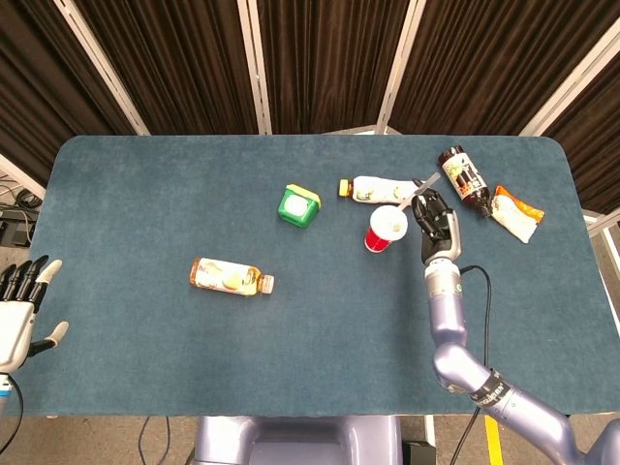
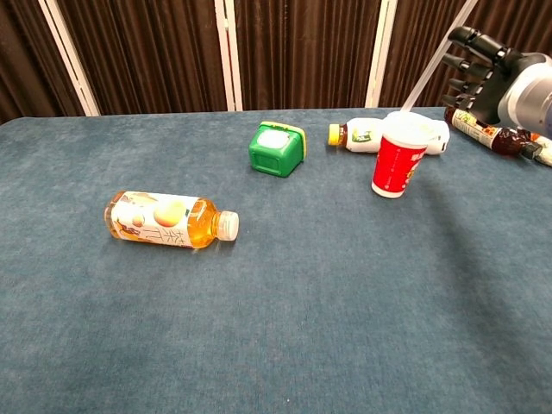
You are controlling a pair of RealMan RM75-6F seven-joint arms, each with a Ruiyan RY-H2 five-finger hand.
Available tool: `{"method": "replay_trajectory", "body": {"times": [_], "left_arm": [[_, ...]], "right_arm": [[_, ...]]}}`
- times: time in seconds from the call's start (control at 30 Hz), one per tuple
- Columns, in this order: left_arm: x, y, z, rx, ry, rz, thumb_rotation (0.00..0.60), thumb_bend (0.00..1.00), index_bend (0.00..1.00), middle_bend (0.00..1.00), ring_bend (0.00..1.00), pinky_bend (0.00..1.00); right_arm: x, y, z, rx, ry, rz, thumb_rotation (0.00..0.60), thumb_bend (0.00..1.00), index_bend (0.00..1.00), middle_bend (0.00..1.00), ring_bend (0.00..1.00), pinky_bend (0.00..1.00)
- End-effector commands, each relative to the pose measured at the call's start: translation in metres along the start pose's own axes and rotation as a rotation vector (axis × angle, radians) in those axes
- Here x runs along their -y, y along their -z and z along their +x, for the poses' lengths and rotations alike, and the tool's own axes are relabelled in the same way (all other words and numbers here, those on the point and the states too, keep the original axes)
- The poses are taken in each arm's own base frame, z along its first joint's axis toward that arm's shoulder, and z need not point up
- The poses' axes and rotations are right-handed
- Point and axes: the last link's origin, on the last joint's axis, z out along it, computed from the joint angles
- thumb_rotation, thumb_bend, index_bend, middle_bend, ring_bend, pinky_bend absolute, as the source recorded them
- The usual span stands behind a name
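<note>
Right hand [image 1: 435, 225] pinching thin grey straw [image 2: 424, 76]; red paper cup with white lid [image 2: 399, 154] tilted.
Straw tip is in the lid; cup leans beside the white lying bottle [image 1: 374, 189]. Left hand [image 1: 19, 308] idle, fingers spread, off table.

An orange tea bottle [image 1: 231, 277] lies left of centre on the blue worktop [image 1: 145, 194]. A green box [image 1: 298, 205] sits mid-frame; a snack packet [image 1: 513, 213] lies far right.

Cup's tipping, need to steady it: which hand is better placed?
Right. The right hand holds the straw beside the tilted red cup; the left hand sits off the table's left edge.
</note>
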Motion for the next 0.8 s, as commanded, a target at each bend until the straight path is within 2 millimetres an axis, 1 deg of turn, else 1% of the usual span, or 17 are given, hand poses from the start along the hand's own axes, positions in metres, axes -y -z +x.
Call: {"method": "replay_trajectory", "body": {"times": [0.03, 0.43, 0.8], "left_arm": [[0.000, 0.000, 0.000, 0.000, 0.000, 0.000, 0.600, 0.29, 0.00, 0.00, 0.00, 0.00], [0.000, 0.000, 0.000, 0.000, 0.000, 0.001, 0.600, 0.29, 0.00, 0.00, 0.00, 0.00], [0.000, 0.000, 0.000, 0.000, 0.000, 0.000, 0.600, 0.29, 0.00, 0.00, 0.00, 0.00]], "right_arm": [[0.001, 0.000, 0.002, -0.006, -0.004, 0.000, 0.600, 0.42, 0.66, 0.23, 0.00, 0.00], [0.005, 0.000, 0.006, -0.013, -0.002, 0.004, 0.600, 0.42, 0.66, 0.24, 0.00, 0.00], [0.005, 0.001, 0.019, -0.039, 0.007, -0.002, 0.600, 0.42, 0.67, 0.24, 0.00, 0.00]]}}
